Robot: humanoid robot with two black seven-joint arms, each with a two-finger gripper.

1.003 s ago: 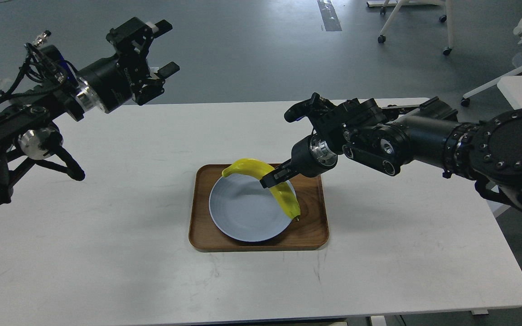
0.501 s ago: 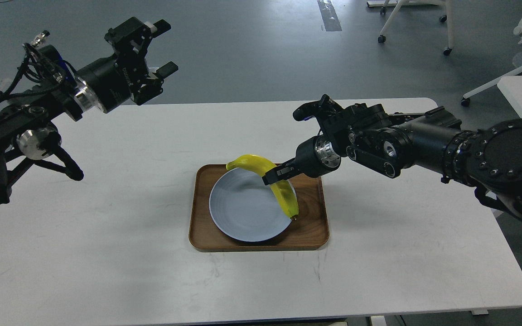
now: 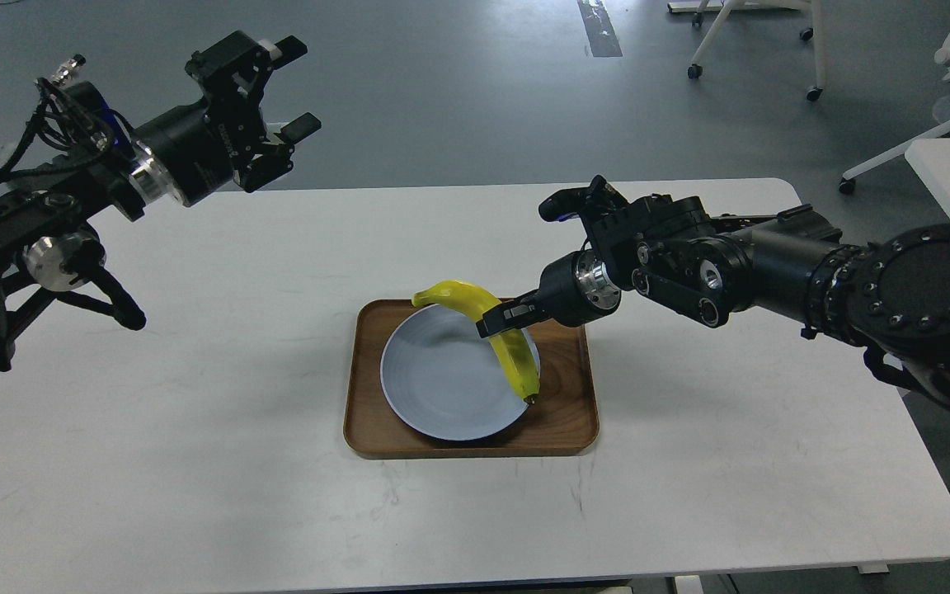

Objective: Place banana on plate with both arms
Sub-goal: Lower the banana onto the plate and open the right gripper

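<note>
Clamped at our right tool (image 3: 498, 318) is the banana (image 3: 510, 350), pinched near the middle of its curve; it hangs over the plate's (image 3: 434, 388) right rim, dark end low by that rim, stem end beyond the plate's far edge. We judge it light, fairly stiff but soft-skinned and easily bruised, so mid-body suits a gentle hold. Our right arm reaches in low across the bench (image 3: 195, 429) toward the plate. Our left tool (image 3: 287, 89) hangs high, well left of the plate, fingers spread, holding nothing
</note>
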